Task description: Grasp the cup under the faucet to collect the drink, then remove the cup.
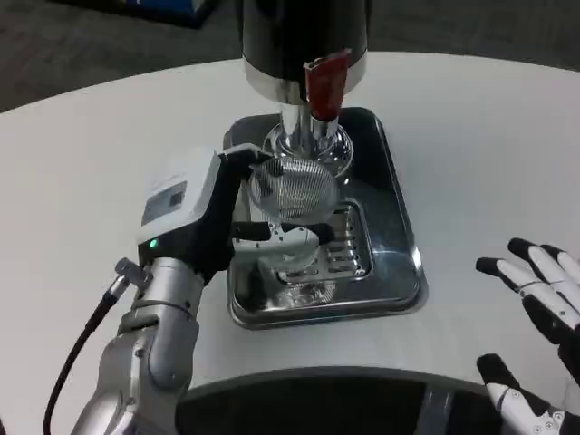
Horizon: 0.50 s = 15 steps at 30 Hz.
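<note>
The left hand [263, 237] is gripping the clear cup [292, 204] under the faucet [323, 91] while the right hand [535, 299] is waiting with its fingers apart.

This looks like a lab or an office test room, not a home kitchen. A round white table [471, 154] fills most of the frame, and behind it, along the top edge, the floor is grey carpet [82, 45] of the kind used in offices. At the top centre a drink dispenser [304, 41] stands on a steel tray [399, 245], alone on the table like a test setup.
</note>
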Tool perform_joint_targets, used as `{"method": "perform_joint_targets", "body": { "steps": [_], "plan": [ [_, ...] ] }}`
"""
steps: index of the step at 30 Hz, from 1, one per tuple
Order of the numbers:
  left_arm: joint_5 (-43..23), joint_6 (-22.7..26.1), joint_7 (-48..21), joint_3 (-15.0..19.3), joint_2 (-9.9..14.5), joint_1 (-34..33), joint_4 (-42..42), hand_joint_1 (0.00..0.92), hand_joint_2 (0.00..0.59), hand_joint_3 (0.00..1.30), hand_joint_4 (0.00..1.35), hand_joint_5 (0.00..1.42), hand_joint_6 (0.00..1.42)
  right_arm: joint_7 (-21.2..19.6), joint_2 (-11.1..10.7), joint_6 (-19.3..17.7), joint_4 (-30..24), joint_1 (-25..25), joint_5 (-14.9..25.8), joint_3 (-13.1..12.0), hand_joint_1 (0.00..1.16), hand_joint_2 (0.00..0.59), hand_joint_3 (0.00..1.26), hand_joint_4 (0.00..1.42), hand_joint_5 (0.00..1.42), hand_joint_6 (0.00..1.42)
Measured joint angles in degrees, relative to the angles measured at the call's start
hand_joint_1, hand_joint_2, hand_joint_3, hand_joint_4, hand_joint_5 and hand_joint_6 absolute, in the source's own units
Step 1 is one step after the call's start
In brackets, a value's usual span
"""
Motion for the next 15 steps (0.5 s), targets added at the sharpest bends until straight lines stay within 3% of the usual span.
{"method": "perform_joint_targets", "body": {
  "steps": [4,9,15],
  "plan": [
    [-0.08,-0.01,1.95,-0.76,-0.09,-1.71,2.69,0.602,0.000,0.96,1.15,1.34,1.42,-0.02,-0.06,-0.93,0.01,0.84,1.02,-1.47,0.33,0.478,0.12,0.00,0.00,0.01],
    [-0.08,0.01,3.40,-2.28,-0.25,-2.87,4.20,0.591,0.000,0.80,0.90,1.15,1.42,-0.10,-0.06,-1.35,0.09,0.93,1.90,-2.19,0.33,0.478,0.13,0.00,0.00,0.01],
    [-0.08,0.29,3.43,-2.97,-0.22,-2.97,4.21,0.537,0.003,0.68,0.71,1.00,1.37,-0.12,-0.06,-1.62,0.47,0.95,2.16,-3.09,0.33,0.478,0.13,0.00,0.00,0.01]
  ]
}}
